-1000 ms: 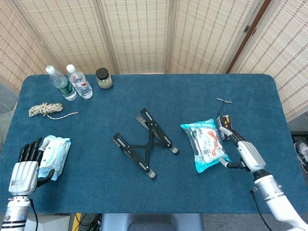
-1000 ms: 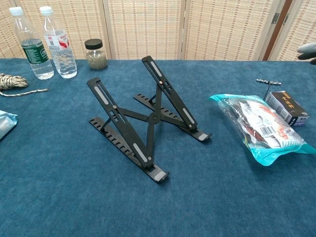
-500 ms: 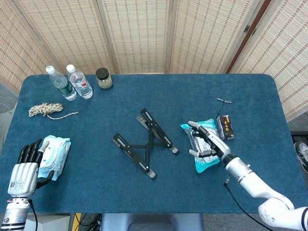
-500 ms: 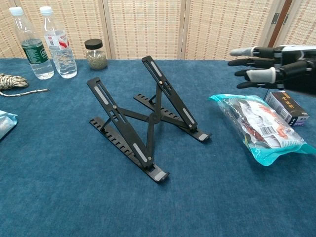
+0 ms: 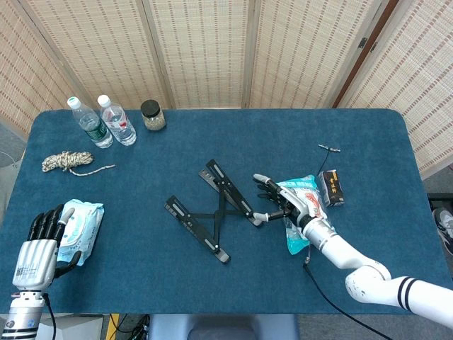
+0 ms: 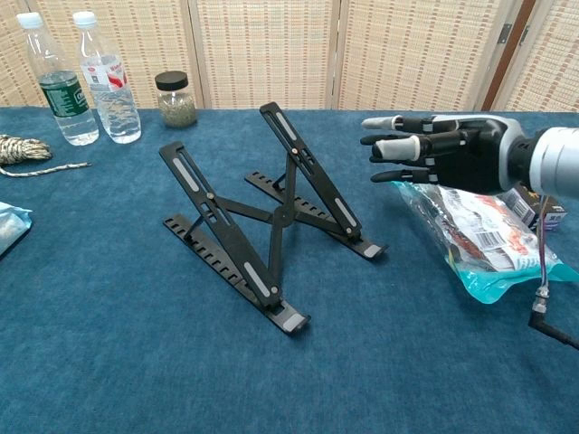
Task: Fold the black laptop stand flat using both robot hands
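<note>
Black slatted metal laptop stand (image 6: 262,221): centre of the blue felt-covered table (image 5: 141,283), unfolded, two long rails raised on crossed struts, feet on the cloth. Not yet touched.

Right hand (image 6: 434,152): empty, fingers spread and levelled toward the stand's nearer raised rail, close beside it but apart (probably lining up to grip that rail).

Left hand (image 5: 41,241): near the table's left front corner, fingers extended over a pale blue wipes packet (image 5: 79,223); whether it touches the packet cannot be told.

Turquoise plastic pouch (image 6: 475,240): right of the stand, under the right forearm.
</note>
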Robot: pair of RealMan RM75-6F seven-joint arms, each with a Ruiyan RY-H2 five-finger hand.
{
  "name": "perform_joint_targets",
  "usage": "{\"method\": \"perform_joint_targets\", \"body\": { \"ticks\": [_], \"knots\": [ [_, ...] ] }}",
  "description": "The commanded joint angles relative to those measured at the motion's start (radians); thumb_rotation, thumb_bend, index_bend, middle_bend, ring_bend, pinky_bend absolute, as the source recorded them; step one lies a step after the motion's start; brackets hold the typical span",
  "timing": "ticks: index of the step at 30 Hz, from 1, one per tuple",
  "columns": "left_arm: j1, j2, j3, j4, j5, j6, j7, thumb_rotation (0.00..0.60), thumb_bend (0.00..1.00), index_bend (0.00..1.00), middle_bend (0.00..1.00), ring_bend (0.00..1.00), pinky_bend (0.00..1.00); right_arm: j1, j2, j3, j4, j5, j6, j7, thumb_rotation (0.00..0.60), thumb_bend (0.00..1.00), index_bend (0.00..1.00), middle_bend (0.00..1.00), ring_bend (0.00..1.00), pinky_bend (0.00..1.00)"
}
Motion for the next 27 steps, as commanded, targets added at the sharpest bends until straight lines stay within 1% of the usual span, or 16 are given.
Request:
{"method": "perform_joint_targets", "body": {
  "ticks": [1, 8, 15, 20, 27],
  "knots": [
    [0.001, 0.002, 0.001, -0.003, 0.002, 0.001, 0.0, 0.6, 0.27, 0.08, 0.02, 0.03, 0.0, 0.026, -0.045, 0.012, 0.044, 0.033, -0.024, -0.018, 0.6, 0.02, 0.0, 0.05, 0.0, 0.12],
    [0.002, 0.006, 0.002, -0.008, 0.003, 0.001, 0.0, 0.6, 0.27, 0.08, 0.02, 0.03, 0.0, 0.062, -0.136, 0.035, 0.131, 0.083, -0.057, -0.047, 0.6, 0.0, 0.0, 0.05, 0.0, 0.12],
    [-0.001, 0.008, 0.004, -0.009, 0.013, -0.003, -0.001, 0.6, 0.27, 0.08, 0.02, 0.03, 0.0, 0.078, -0.222, 0.064, 0.176, 0.13, -0.069, -0.057, 0.6, 0.0, 0.0, 0.05, 0.0, 0.12],
    [0.0, 0.009, 0.006, -0.006, 0.015, -0.003, -0.004, 0.6, 0.27, 0.08, 0.02, 0.03, 0.0, 0.058, -0.24, 0.077, 0.139, 0.17, -0.059, -0.073, 0.6, 0.0, 0.0, 0.05, 0.0, 0.12],
    [0.0, 0.012, 0.007, -0.001, 0.019, -0.005, -0.015, 0.6, 0.27, 0.08, 0.02, 0.03, 0.0, 0.008, -0.225, 0.073, 0.017, 0.239, -0.022, -0.137, 0.6, 0.0, 0.0, 0.05, 0.0, 0.12]
  ]
}}
